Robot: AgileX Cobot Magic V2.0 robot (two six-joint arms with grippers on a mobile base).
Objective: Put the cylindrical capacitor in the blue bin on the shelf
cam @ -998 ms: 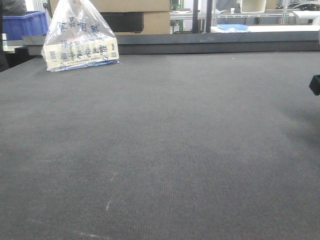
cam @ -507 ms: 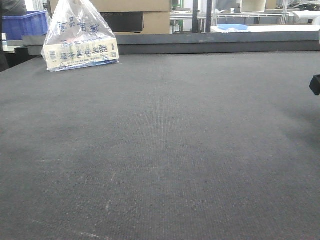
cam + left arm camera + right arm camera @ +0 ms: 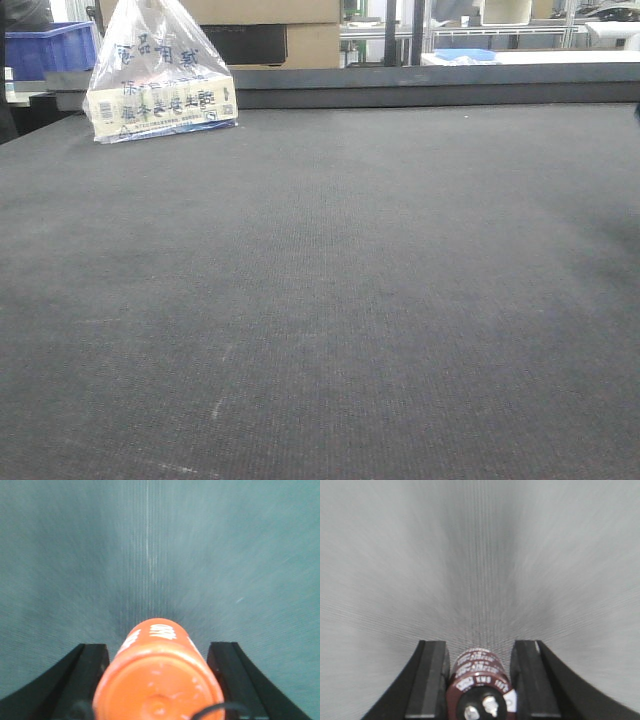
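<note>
Right wrist-mounted view is showing the right gripper clamping its flat black pads on the cylindrical capacitor, a glossy maroon can with white print and two metal screw terminals on its round end, with the finely woven dark grey mat lying beyond it. Left wrist-mounted view is showing the left gripper gripping a smooth orange cylinder with white lettering over the same weave. Far across the mat, a crinkled clear plastic bag is holding a cream printed box, and a blue crate is sitting beyond its left side, contents hidden.
</note>
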